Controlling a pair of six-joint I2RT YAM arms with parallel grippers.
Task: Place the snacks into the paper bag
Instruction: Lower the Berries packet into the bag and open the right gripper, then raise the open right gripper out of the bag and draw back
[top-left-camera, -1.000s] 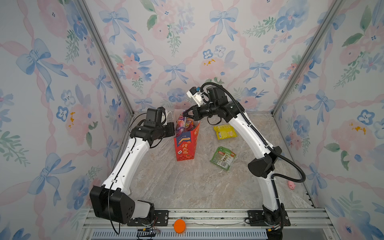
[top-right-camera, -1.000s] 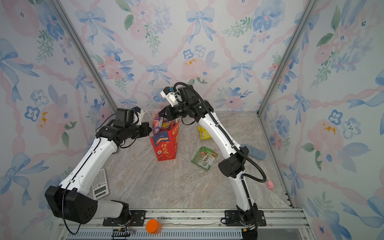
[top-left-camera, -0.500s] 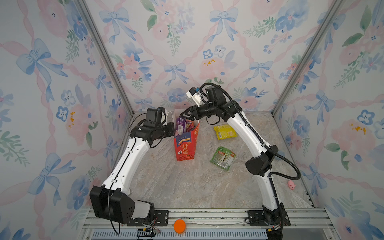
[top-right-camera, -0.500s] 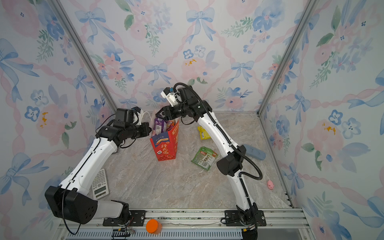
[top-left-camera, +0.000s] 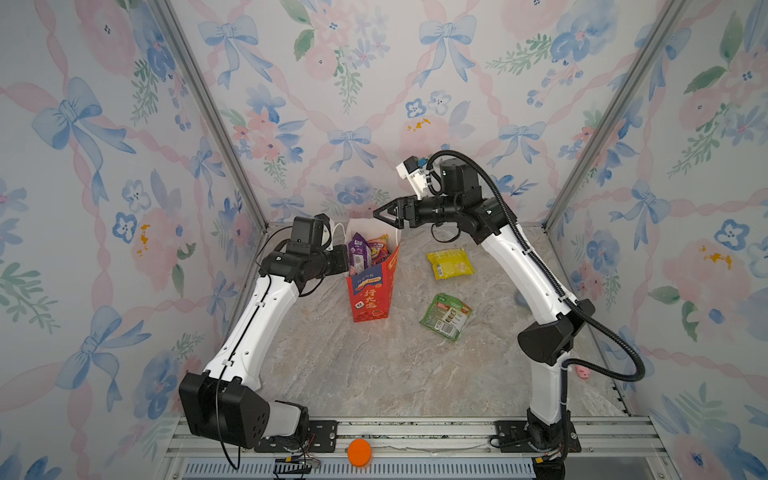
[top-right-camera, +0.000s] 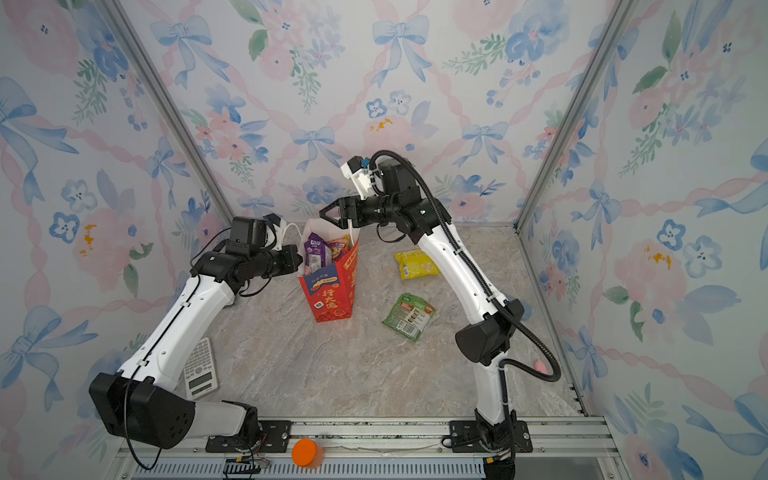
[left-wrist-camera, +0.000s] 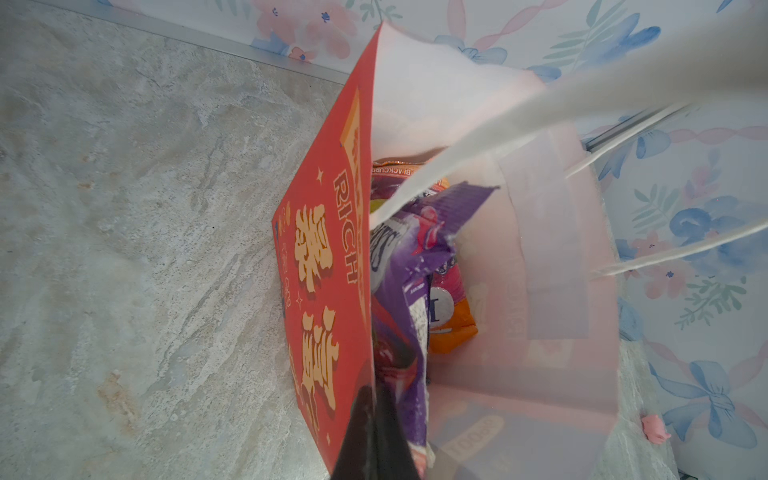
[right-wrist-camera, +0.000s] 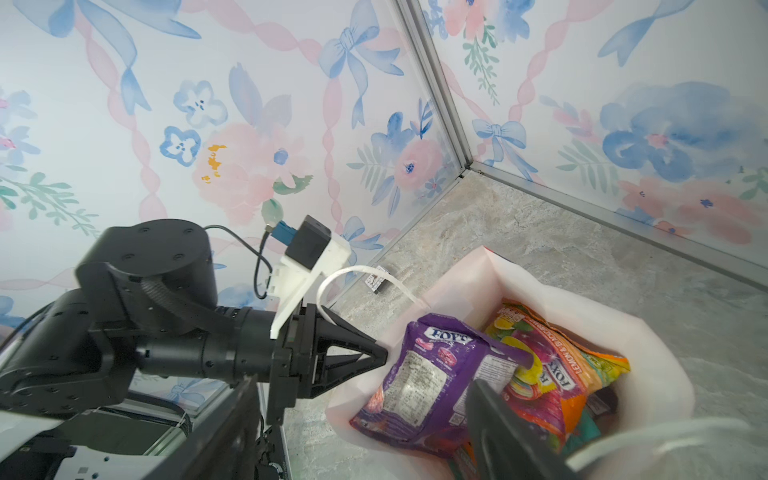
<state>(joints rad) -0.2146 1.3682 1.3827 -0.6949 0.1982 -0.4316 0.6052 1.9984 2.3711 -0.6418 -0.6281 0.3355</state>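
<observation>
The left end effector (right-wrist-camera: 380, 357) is pinched shut on the rim of the paper bag (top-left-camera: 372, 291), one finger inside the wall and one outside (the left wrist view shows it best). The right end effector (top-left-camera: 384, 216) hangs just above the bag's mouth, jaws spread wide, holding nothing. The bag stands upright toward the back edge of the surface (top-left-camera: 374, 374), with a purple packet (top-left-camera: 358, 253) poking out. A yellow packet (top-left-camera: 450, 262) lies near the back edge and a green packet (top-left-camera: 446, 316) nearer the middle. A calculator (top-right-camera: 200, 369) sits by the left edge. Floral wallpaper (top-left-camera: 374, 83) covers the walls.
</observation>
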